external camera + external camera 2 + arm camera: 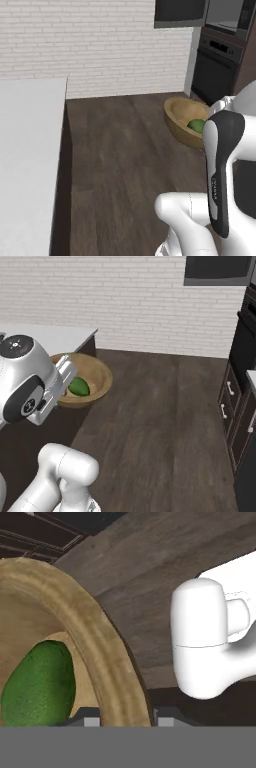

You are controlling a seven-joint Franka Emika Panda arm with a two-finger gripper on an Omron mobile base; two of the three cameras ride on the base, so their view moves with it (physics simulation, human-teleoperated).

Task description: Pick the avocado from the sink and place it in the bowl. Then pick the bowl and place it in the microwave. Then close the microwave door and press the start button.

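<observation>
The wooden bowl (pixel 181 116) hangs in the air over the dark wood floor, with the green avocado (pixel 196 125) lying inside it. In the hand view my gripper (pixel 122 719) is shut on the bowl's rim (pixel 95 642), which runs between the two finger tips, and the avocado (pixel 40 684) lies just left of them. From the right base view the bowl (pixel 97 376) and avocado (pixel 79 387) sit right beside my hand. The microwave (pixel 227 15) is high at the right, its black microwave door (pixel 180 12) swung open. The sink is out of view.
A black oven (pixel 215 70) stands below the microwave. A white counter (pixel 30 150) runs along the left, and its corner (pixel 50 336) is behind the bowl. Dark drawers (pixel 235 406) line the right side. Open wood floor (pixel 160 421) lies between them.
</observation>
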